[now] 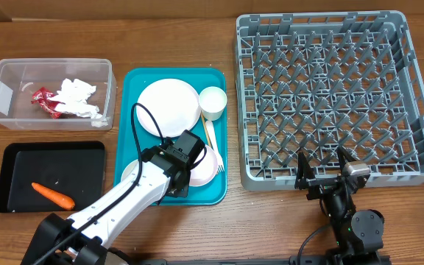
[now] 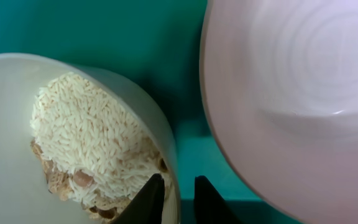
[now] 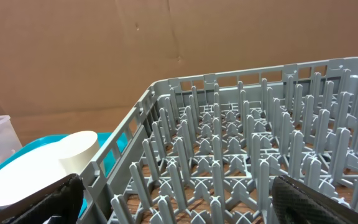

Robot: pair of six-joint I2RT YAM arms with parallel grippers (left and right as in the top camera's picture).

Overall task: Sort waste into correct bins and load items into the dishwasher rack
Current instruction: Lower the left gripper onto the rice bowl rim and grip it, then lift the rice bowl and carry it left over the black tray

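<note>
In the left wrist view a white bowl holds rice grains and beige crumbs; a pale pink bowl stands to its right on the teal tray. My left gripper straddles the white bowl's rim, slightly open: one finger touches it from inside the bowl, the other stands just clear outside. From overhead that gripper is between the two bowls. My right gripper is open and empty at the front edge of the dishwasher rack, whose pegs fill its view.
The teal tray also carries a large white plate, a small cup and a plastic fork. A clear tub holds red wrappers and white napkins. An orange carrot lies in the black tray.
</note>
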